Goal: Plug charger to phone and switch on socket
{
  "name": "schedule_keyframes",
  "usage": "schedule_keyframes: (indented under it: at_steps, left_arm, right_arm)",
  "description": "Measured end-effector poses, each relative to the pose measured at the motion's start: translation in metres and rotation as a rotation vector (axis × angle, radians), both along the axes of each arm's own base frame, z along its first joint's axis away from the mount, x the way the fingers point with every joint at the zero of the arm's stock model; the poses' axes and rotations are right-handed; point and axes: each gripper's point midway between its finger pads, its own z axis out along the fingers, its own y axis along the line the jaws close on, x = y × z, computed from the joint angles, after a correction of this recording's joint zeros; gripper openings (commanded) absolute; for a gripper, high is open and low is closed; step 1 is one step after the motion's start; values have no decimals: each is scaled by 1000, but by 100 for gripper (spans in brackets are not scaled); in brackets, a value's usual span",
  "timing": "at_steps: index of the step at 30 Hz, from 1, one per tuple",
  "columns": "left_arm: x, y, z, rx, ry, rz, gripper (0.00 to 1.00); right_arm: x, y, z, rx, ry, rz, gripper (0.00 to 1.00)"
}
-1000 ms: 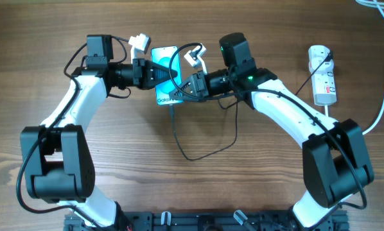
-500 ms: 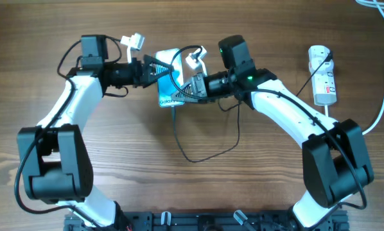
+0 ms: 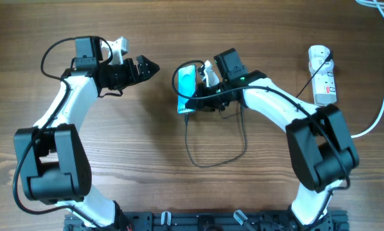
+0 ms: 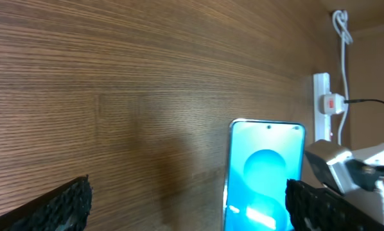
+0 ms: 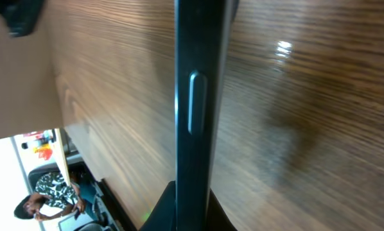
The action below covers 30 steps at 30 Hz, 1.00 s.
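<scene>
While right gripper (image 3: 196,97) clamps phone (image 3: 186,85) tilted up on edge, left gripper (image 3: 149,66) hangs wide open, well apart.

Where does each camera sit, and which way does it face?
Overhead: above the wooden table, looking straight down; both arms, the open left hand and the right hand shut on the flat teal-screened smartphone.
Left wrist: on the left arm, facing the smartphone's screen; its black fingertips fill the bottom corners.
Right wrist: on the right arm, looking along the smartphone's dark edge; its hand barely shows.
Shared: the smartphone in all three; the white oblong power strip in overhead and left wrist.
</scene>
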Motion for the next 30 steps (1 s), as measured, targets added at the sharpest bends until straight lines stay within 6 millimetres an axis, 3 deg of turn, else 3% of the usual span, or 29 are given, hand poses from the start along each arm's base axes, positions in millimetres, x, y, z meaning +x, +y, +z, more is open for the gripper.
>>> schedule_keyframes:
  at_steps: [6, 15, 19, 30]
  left_arm:
    - [0, 2, -2, 14, 8, 9, 100]
    - [0, 3, -3, 20, 8, 12, 100]
    - [0, 3, -3, 20, 9, 12, 100]
    - [0, 3, -3, 20, 8, 12, 100]
  right_arm:
    - [0, -2, -38, -39, 54, -3, 4]
    - [3, -1, -38, -40, 17, 9, 10]
    - [4, -2, -39, -48, 11, 7, 20]
    - [5, -3, -40, -53, 7, 5, 25]
